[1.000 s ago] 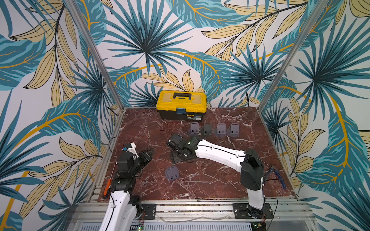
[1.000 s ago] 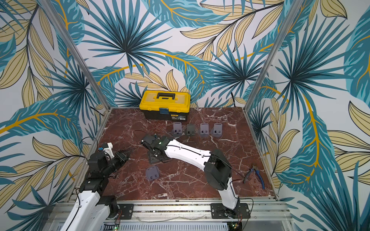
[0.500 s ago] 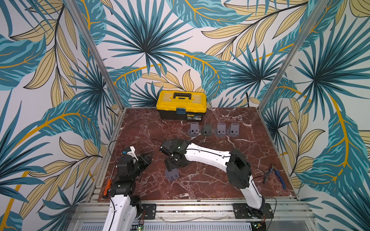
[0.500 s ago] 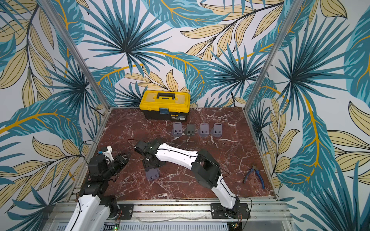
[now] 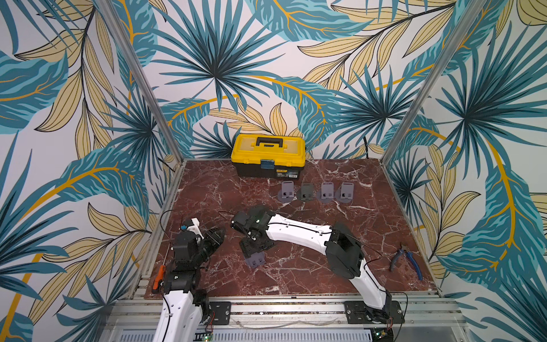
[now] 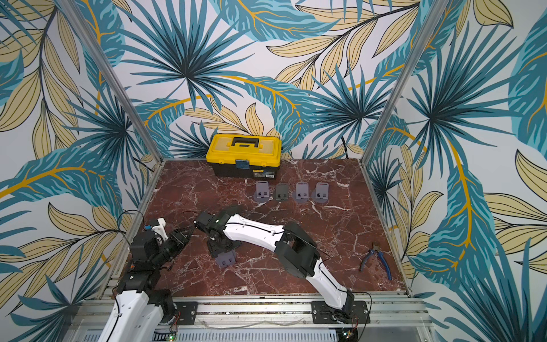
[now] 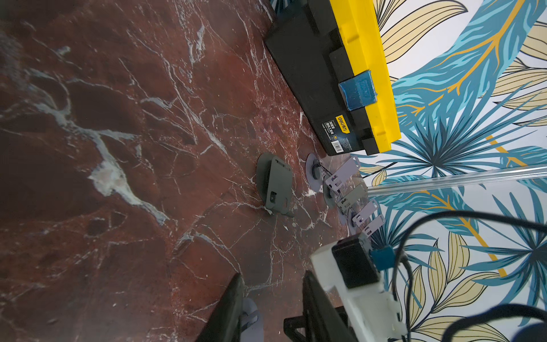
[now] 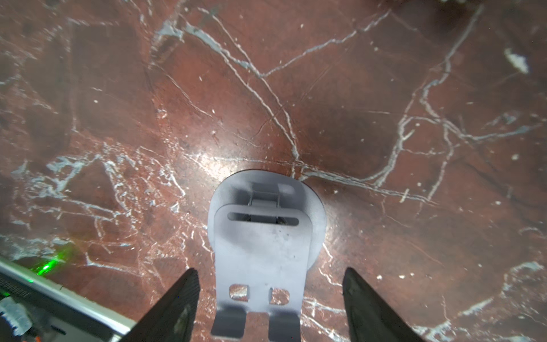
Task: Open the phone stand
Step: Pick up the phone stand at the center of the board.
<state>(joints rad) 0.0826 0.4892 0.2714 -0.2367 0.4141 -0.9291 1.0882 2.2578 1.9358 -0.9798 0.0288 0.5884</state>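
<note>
Right end effector (image 8: 270, 274) of mine hangs over the counter (image 8: 384, 118), jaws spread wide, the grey phone stand (image 8: 260, 242) between them, clear of both.

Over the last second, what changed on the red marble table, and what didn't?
The right gripper swung toward the front edge and the robot's left; its open jaws now straddle the small grey round-based phone stand without touching it. Nothing was gripped or released. The left gripper, the four grey stands at the back and the yellow toolbox stayed put.
</note>
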